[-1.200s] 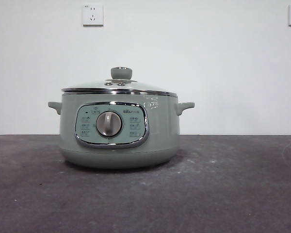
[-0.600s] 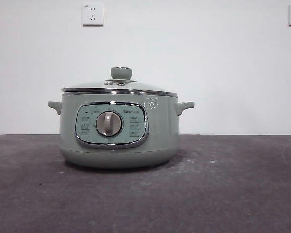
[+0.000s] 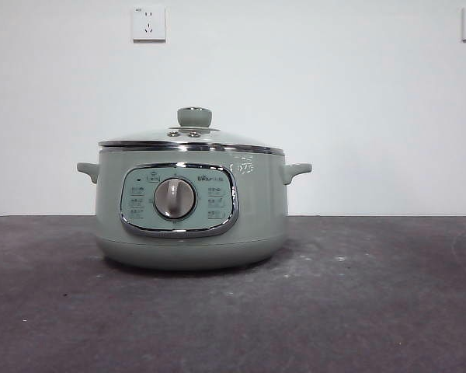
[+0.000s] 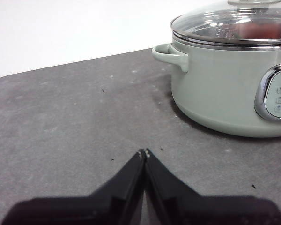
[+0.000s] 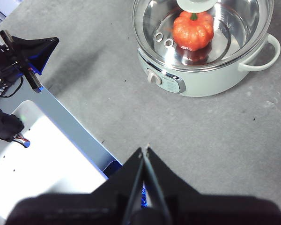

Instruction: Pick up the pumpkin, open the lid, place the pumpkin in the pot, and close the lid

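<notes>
Fingers (image 4: pixel 141 157) of both grippers pressed together, empty, off the pot (image 4: pixel 225 89).

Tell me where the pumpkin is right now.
The pumpkin sits inside the pot, under the closed glass lid, seen through the glass in the right wrist view; the front view does not show it.

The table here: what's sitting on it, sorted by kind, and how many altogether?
Pot: 1
Lid, shut on the pot: 1
Pumpkin, inside the pot under the glass: 1
Total: 3
</notes>
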Tool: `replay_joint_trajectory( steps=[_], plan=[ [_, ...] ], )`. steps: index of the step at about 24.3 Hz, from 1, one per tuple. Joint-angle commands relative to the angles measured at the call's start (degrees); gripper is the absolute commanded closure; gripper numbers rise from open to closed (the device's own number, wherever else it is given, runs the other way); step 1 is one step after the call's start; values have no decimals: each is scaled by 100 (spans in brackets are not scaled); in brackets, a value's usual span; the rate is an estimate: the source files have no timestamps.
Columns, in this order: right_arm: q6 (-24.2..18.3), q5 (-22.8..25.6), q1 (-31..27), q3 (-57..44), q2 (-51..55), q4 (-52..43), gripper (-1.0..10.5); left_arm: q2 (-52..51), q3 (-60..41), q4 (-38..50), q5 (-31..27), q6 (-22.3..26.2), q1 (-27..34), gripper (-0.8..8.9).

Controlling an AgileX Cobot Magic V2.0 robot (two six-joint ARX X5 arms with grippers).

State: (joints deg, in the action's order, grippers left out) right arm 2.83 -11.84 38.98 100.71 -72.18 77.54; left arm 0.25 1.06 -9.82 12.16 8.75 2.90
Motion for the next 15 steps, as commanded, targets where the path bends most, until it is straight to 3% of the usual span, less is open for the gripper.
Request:
replay_joint_trajectory(
  steps=[1, 3, 8, 13, 15],
  plan=[
    [-57, 22, -125, -13, 98, 57, 946, -13, -92, 7, -2, -46, 17, 817],
    [-518, 20, -420, -15, 319, -15, 946, -13, -92, 7, -4, -46, 17, 817],
    [-310, -258, -1305, -815, 1512, -2055, 946, -13, -92, 9, -4, -46, 17, 817],
    [-313, -321, -2673, -3550, 3324, -4623, 946, -13, -92, 9, -4, -46, 17, 817],
    [-315, -304, -2975, -4341, 3801, -5296, 946, -13, -92, 11, -4, -46, 17, 817]
  ],
)
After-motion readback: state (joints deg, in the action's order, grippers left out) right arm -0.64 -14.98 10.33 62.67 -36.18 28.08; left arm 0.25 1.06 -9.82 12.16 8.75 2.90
